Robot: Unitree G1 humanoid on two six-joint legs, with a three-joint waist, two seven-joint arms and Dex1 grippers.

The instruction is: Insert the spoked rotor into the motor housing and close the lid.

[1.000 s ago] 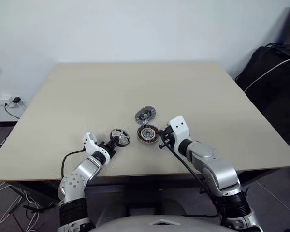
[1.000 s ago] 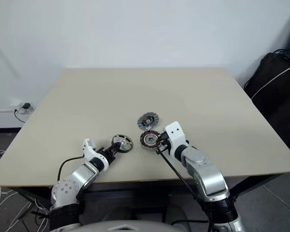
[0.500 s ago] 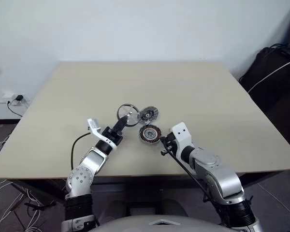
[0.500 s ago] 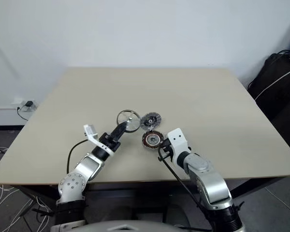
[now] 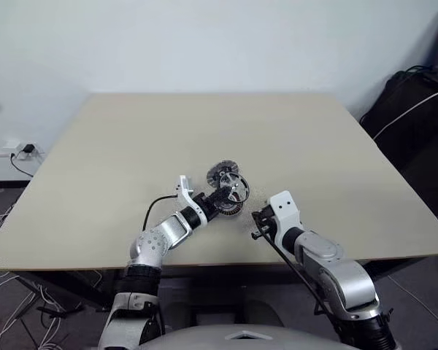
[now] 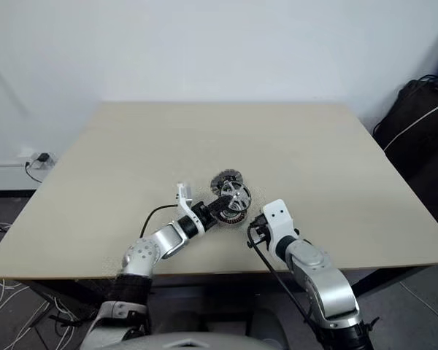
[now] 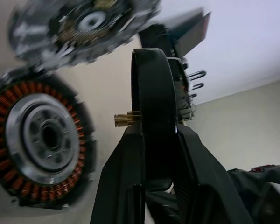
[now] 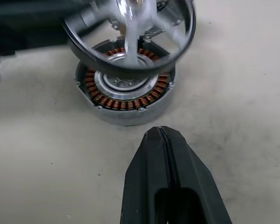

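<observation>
My left gripper (image 5: 222, 194) is shut on the dark rim of the spoked rotor (image 5: 234, 187), which it holds tilted just above the motor housing (image 8: 126, 93). The housing, a dark ring with copper windings, lies flat on the table near the front middle. In the left wrist view the rotor (image 7: 154, 93) stands edge-on between the fingers (image 7: 130, 154), with the housing (image 7: 42, 137) beside it. Just behind the housing lies the ribbed silver lid (image 5: 217, 173). My right gripper (image 5: 257, 223) is shut and holds nothing, a little to the right of the housing and nearer the table's front.
The beige table (image 5: 168, 138) stretches wide behind and to both sides. A black bag with a white cable (image 5: 412, 109) stands beyond the table's right edge. A wall socket with plugs (image 5: 18, 152) is at the far left.
My left arm has swung to the right and lifted the rotor from the table's front left to just over the housing. My right gripper has drawn back slightly from the housing.
</observation>
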